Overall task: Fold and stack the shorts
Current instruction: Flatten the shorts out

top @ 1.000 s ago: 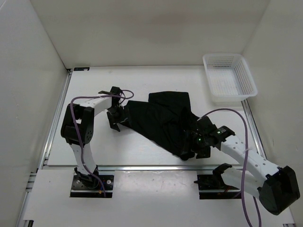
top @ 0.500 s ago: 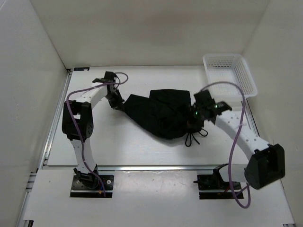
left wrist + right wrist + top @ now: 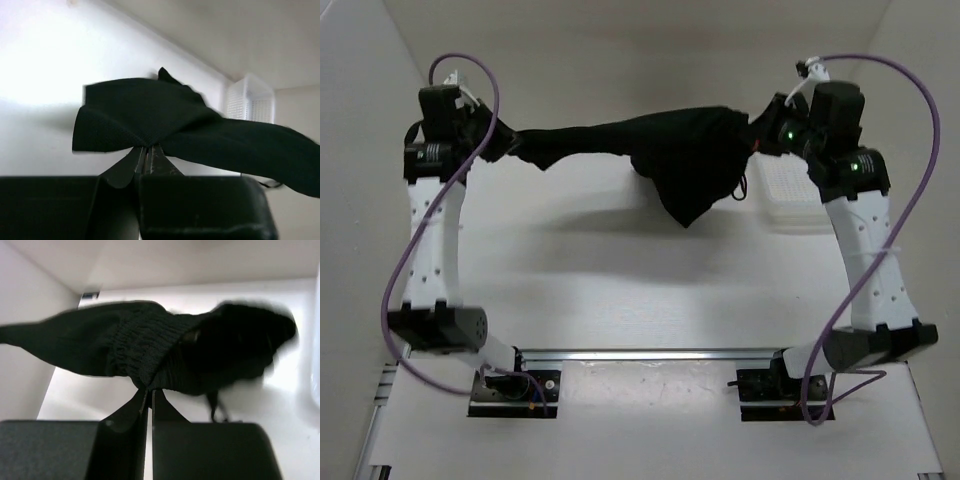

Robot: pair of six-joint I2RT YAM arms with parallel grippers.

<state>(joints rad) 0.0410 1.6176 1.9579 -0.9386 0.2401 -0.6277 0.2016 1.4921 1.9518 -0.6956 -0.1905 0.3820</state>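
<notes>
The black shorts (image 3: 665,150) hang stretched in the air between my two raised arms, high over the table. One end is pinched by my left gripper (image 3: 508,146), shut on the fabric (image 3: 145,120). The other end, with the ribbed waistband (image 3: 145,347), is pinched by my right gripper (image 3: 760,138), also shut. The middle of the shorts sags to a point below, and the thin drawstring (image 3: 741,188) dangles near the right end. In both wrist views the fingers (image 3: 150,157) (image 3: 149,402) meet at the cloth's edge.
A white mesh basket (image 3: 800,195) stands at the back right, partly behind my right arm. White walls enclose the table on three sides. The shorts cast a shadow (image 3: 610,215) on the white table (image 3: 620,290) beneath.
Both grippers closed on the shorts on the table, then both arms rose high and apart, lifting the shorts off the surface and pulling them taut between them.
</notes>
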